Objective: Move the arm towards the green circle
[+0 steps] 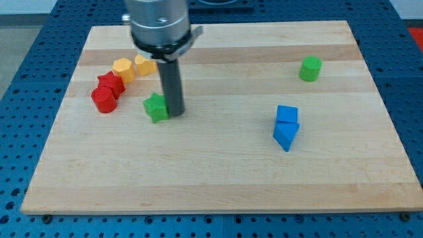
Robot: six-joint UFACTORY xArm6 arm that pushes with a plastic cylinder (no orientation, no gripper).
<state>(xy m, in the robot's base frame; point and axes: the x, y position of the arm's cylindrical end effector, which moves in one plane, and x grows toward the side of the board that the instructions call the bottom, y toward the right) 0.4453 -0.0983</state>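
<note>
The green circle (310, 69) is a short green cylinder at the view's upper right on the wooden board (218, 178). My tip (175, 111) is at the lower end of the dark rod, left of the board's middle, far to the left of the green circle. The tip stands right beside a green star-shaped block (156, 107), touching or nearly touching its right side.
A red star-shaped block (110, 83) and a red cylinder (103, 100) sit at the left. A yellow-orange hexagon (122, 68) and a yellow block (145, 65) lie above them. Two blue blocks, a cube (287, 115) and a triangle-like one (285, 135), sit right of centre.
</note>
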